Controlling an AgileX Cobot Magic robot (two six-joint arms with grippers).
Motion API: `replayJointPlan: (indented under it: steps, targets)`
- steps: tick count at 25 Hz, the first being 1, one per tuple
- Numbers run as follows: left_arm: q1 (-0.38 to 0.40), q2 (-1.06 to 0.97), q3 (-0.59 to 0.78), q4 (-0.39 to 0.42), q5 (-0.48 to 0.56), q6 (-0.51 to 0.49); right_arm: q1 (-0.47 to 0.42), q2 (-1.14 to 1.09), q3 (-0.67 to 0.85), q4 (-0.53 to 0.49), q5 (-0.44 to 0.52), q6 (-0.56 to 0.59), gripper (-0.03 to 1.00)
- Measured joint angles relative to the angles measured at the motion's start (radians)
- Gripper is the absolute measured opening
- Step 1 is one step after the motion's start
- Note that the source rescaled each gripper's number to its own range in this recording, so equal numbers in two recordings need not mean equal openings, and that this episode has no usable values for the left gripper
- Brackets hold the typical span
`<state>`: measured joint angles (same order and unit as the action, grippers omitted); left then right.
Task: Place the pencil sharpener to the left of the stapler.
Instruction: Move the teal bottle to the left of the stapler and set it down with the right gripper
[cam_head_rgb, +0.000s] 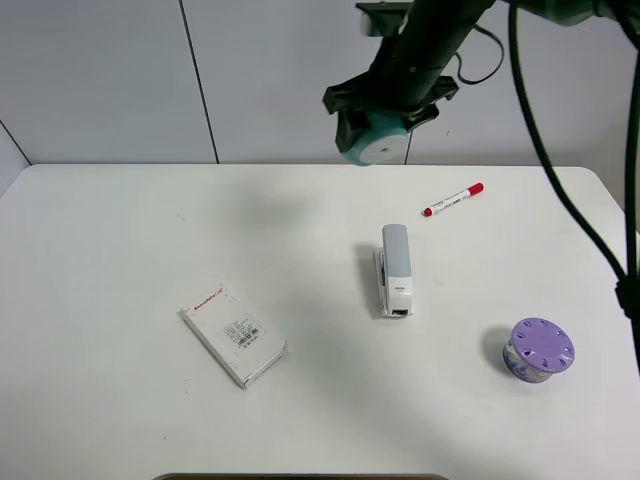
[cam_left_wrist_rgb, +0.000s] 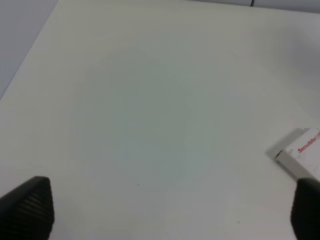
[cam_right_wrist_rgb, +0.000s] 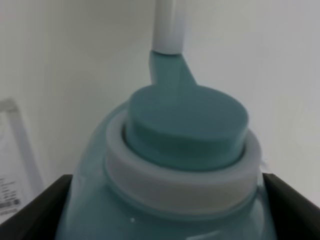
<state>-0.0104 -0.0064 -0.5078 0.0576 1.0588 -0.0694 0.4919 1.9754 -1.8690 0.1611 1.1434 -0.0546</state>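
The teal pencil sharpener (cam_head_rgb: 372, 139) hangs high above the table's far edge, its flat white face showing. My right gripper (cam_head_rgb: 382, 110) is shut on it, black fingers pressing both sides. Up close in the right wrist view, the pencil sharpener (cam_right_wrist_rgb: 180, 165) fills the frame, white ring and teal crank cap on top, between the fingers (cam_right_wrist_rgb: 37, 212). The grey-and-white stapler (cam_head_rgb: 394, 269) lies on the table right of centre, nearer to me than the held sharpener. My left gripper (cam_left_wrist_rgb: 170, 212) is open over bare table, out of the exterior high view.
A red-capped marker (cam_head_rgb: 452, 200) lies behind and right of the stapler. A purple round container (cam_head_rgb: 539, 350) with a holed lid stands at the front right. A flat white box with red print (cam_head_rgb: 233, 336) lies at the front left, its corner (cam_left_wrist_rgb: 300, 155) in the left wrist view.
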Motion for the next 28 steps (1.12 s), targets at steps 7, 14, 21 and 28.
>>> replayJointPlan:
  steps: [7, 14, 21, 28]
  targets:
    - [0.000, 0.000, 0.000, 0.000, 0.000, 0.000, 0.165, 0.137, 0.000, 0.003, -0.005, 0.000, 0.00]
    - [0.000, 0.000, 0.000, 0.000, 0.000, 0.000, 0.213, 0.266, -0.001, 0.009, -0.012, 0.014, 0.00]
    - [0.000, 0.000, 0.000, 0.000, 0.000, 0.000, 0.213, 0.328, -0.001, -0.011, -0.026, 0.027, 0.00]
    - [0.000, 0.000, 0.000, 0.000, 0.000, 0.000, 0.213, 0.373, -0.001, -0.032, -0.017, 0.043, 0.00]
